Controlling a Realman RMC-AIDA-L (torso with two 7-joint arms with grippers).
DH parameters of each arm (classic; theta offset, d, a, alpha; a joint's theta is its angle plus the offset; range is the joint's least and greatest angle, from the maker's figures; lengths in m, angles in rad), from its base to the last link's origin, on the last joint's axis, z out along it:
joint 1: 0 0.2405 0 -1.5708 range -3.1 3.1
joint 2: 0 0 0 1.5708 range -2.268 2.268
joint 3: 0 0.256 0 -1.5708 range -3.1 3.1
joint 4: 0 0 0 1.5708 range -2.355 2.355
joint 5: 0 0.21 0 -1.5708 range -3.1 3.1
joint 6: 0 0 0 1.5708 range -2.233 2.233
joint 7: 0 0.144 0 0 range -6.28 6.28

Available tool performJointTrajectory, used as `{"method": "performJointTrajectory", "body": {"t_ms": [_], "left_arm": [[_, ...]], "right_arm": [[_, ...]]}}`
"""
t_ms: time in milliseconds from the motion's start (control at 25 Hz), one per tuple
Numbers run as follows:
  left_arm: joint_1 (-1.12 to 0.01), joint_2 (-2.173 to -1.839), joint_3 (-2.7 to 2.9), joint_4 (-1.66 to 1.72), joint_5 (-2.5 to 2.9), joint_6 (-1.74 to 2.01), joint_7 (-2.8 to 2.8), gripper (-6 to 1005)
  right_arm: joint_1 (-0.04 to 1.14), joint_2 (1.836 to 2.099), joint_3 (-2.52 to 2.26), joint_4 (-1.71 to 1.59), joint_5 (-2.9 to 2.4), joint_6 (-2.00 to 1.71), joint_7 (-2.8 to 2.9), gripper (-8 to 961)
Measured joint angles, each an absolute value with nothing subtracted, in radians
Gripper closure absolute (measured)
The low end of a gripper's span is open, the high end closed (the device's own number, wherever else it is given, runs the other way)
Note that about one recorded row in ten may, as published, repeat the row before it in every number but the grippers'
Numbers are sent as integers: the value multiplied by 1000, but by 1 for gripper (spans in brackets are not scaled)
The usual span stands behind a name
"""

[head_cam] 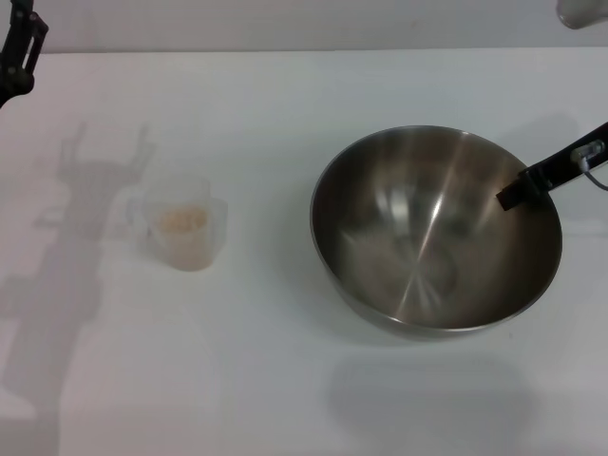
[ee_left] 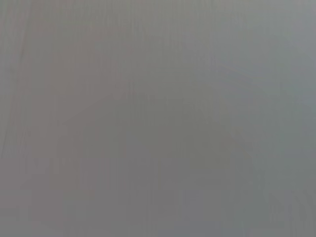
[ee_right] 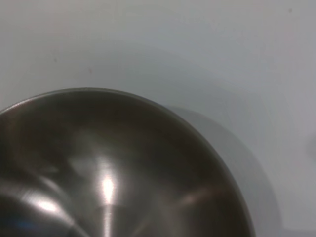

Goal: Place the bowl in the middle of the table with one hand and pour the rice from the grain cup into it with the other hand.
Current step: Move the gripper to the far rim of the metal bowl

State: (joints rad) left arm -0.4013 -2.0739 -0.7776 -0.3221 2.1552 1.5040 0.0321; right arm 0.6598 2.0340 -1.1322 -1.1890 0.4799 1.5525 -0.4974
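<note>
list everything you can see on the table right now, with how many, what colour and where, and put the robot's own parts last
bowl: one, shiny steel grey, empty, right of the table's middle
grain cup: one, frosted translucent, upright, left of the bowl and apart from it
rice: one pale beige mass, inside the grain cup
table: one, white, under everything
right gripper: one, black, at the bowl's right rim
left gripper: one, black, far left corner, away from the cup
</note>
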Motion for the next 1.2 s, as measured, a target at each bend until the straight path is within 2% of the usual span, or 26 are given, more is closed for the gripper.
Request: {"method": "performJointTrajectory", "body": {"t_ms": [320, 400, 720, 1040, 1200], "left_arm": [[-403, -2074, -778, -322, 2155, 1503, 32, 139], [-403, -2074, -778, -322, 2155, 1503, 32, 139], [-403, -2074, -778, -322, 2155, 1507, 32, 139], [-401, -2074, -778, -322, 2155, 1507, 32, 140], [-399, -2074, -778, -322, 2155, 1510, 32, 140]], "right_arm": [[656, 2036, -1133, -1177, 480, 1541, -514, 620], [658, 2036, -1133, -1171, 480, 1540, -515, 848], [649, 2036, -1077, -1248, 488, 1534, -517, 917], [628, 2069, -1038, -1365, 495, 1475, -523, 916], [627, 2073, -1046, -1358, 512, 1432, -523, 916]]}}
